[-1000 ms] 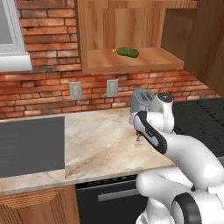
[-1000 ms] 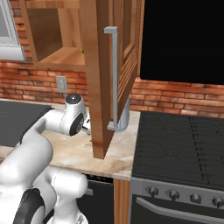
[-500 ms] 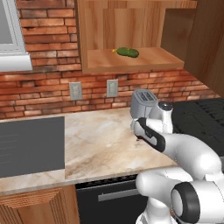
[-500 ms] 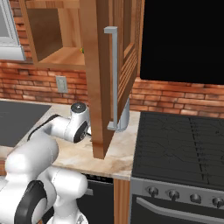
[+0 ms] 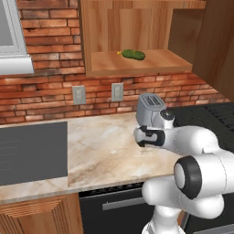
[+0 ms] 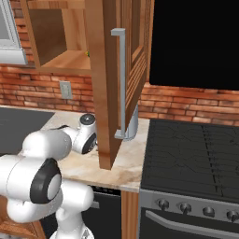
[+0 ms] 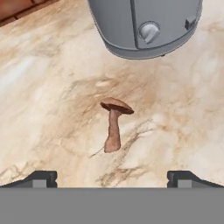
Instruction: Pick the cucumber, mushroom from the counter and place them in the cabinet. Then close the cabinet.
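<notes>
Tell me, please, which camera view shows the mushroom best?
The hand view: the mushroom lies whole on the counter, between the open gripper and the toaster. In both base views the arm hides it.

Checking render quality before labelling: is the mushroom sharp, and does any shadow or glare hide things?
Hand view: mushroom crisp on the counter, faint shadow, no glare. Left base view: even light; cucumber small but clear in the cabinet. Right base view: black panel upper right shows no detail.
</notes>
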